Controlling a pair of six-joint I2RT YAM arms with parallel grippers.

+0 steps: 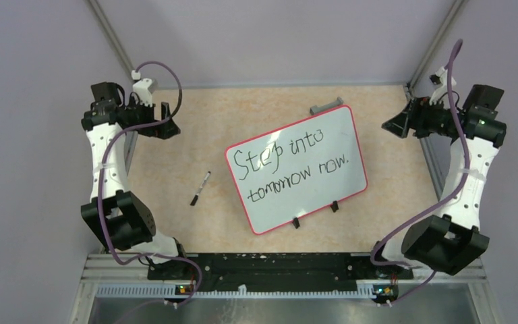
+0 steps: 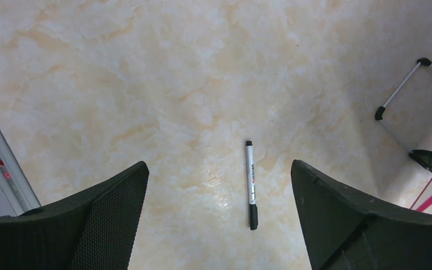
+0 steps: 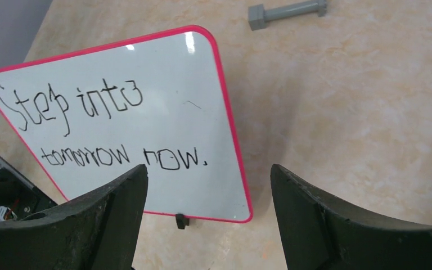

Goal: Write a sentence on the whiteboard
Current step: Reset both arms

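The whiteboard (image 1: 330, 138), white with a pink-red rim and two black clips on its near edge, stands tilted at the table's middle; it also shows in the right wrist view (image 3: 202, 185). The sentence (image 1: 297, 165) in black marker reads "Step into tomorrow now." on two lines, also seen in the right wrist view (image 3: 98, 129). A capped marker (image 1: 200, 188) lies on the table left of the board and shows in the left wrist view (image 2: 251, 184). My left gripper (image 1: 168, 121) (image 2: 219, 214) is open and empty at the far left. My right gripper (image 1: 394, 125) (image 3: 208, 216) is open and empty at the far right.
A grey bar-shaped eraser (image 1: 326, 106) lies behind the board, also in the right wrist view (image 3: 287, 11). The board's wire stand (image 2: 405, 107) shows at the right of the left wrist view. Purple walls and metal rails bound the tan marbled table (image 1: 175, 182).
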